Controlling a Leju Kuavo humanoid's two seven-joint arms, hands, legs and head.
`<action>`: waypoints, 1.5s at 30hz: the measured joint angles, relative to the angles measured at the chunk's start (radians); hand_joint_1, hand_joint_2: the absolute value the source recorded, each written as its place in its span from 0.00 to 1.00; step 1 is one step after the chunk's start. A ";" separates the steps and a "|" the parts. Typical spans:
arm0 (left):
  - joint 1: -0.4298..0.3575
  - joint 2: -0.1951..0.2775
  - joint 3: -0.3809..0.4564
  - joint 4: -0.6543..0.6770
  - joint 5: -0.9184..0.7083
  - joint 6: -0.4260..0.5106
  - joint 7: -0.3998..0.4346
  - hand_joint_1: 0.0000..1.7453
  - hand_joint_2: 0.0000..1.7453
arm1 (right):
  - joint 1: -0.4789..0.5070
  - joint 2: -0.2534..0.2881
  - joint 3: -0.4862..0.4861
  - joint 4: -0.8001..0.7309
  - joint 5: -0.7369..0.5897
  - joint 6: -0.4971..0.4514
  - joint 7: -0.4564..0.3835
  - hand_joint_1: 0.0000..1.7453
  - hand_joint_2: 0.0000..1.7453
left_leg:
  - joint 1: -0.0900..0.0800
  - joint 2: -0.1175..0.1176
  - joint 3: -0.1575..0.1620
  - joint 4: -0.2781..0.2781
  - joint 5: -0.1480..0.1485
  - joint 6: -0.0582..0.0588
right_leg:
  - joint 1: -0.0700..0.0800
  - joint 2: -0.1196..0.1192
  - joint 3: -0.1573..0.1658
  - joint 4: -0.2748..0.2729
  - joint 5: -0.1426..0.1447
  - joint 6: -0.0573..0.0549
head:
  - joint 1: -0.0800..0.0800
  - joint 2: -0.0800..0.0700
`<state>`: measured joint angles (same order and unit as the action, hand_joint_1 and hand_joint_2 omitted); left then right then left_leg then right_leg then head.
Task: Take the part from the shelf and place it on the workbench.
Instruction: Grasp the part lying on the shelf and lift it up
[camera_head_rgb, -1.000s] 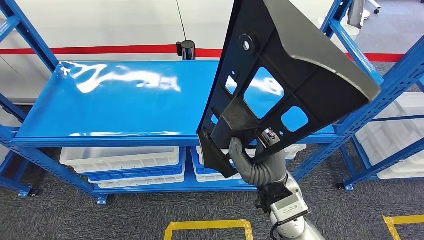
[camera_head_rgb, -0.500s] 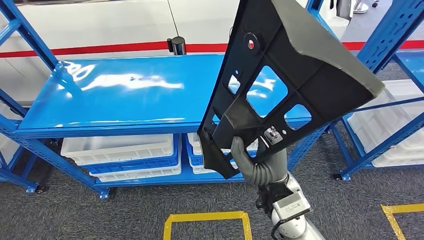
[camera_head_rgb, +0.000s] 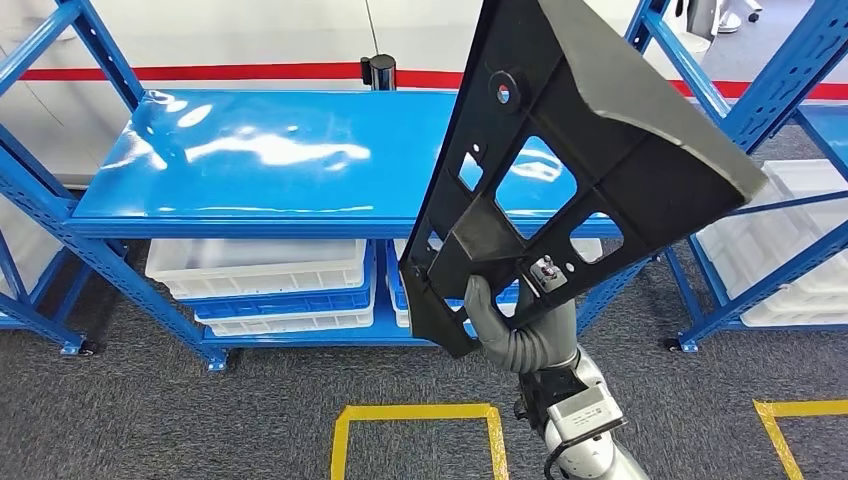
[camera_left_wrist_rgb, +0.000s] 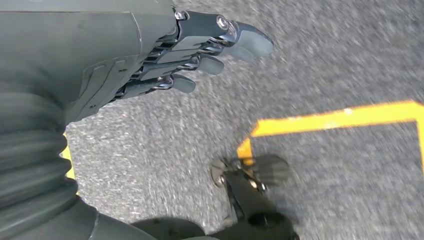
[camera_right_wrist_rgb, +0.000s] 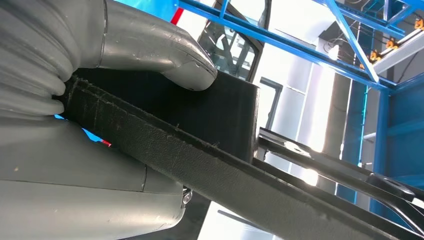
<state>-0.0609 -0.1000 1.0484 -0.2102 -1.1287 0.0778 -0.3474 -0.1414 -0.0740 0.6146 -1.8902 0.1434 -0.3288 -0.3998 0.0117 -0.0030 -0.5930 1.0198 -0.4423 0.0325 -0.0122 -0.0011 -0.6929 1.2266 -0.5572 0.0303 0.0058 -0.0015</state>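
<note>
Part's off the shelf, but we've only got it by one corner

Our right hand (camera_head_rgb: 512, 330) pinches the low edge of the part (camera_head_rgb: 560, 160), thumb clamped on top, the rest tilting high above the shelf (camera_head_rgb: 260, 215). Top-heavy, so it could pivot out of the pinch or clip the shelf uprights as we turn. Left hand (camera_left_wrist_rgb: 150, 55) hangs spread, holding nothing.

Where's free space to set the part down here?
The blue shelf top is bare from its left upright to the black part in the right hand. Below it is crowded with white bins. The grey floor left of the yellow marking is also bare.
</note>
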 joint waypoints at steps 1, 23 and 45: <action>0.000 0.000 0.000 0.000 0.000 0.000 0.000 0.00 1.00 | 0.002 0.000 -0.001 0.000 0.000 0.000 0.000 1.00 1.00 | -0.001 0.000 -0.014 0.000 0.010 0.000 | 0.000 0.000 -0.012 0.055 -0.022 0.002 | 0.000 0.000; 0.000 0.000 0.003 0.002 -0.001 0.009 -0.001 0.00 1.00 | -0.016 0.009 -0.013 0.014 -0.019 0.014 0.010 1.00 1.00 | 0.005 -0.005 0.071 0.027 -0.069 -0.063 | 0.003 -0.004 0.096 -0.207 0.128 -0.007 | -0.008 0.000; 0.002 -0.004 0.015 0.003 0.000 0.018 0.002 0.00 1.00 | 0.000 -0.004 -0.058 0.010 -0.049 0.012 -0.001 1.00 1.00 | 0.002 -0.001 -0.129 0.122 -0.038 -0.058 | -0.001 0.000 0.192 -0.253 0.075 -0.028 | -0.009 0.000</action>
<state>-0.0586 -0.1042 1.0634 -0.2071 -1.1284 0.0962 -0.3456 -0.1419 -0.0780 0.5570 -1.8799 0.0942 -0.3171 -0.4005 0.0136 -0.0037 -0.7224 1.1414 -0.4798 -0.0252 -0.0131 -0.0015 -0.5008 0.9740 -0.4819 0.0026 -0.0032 -0.0015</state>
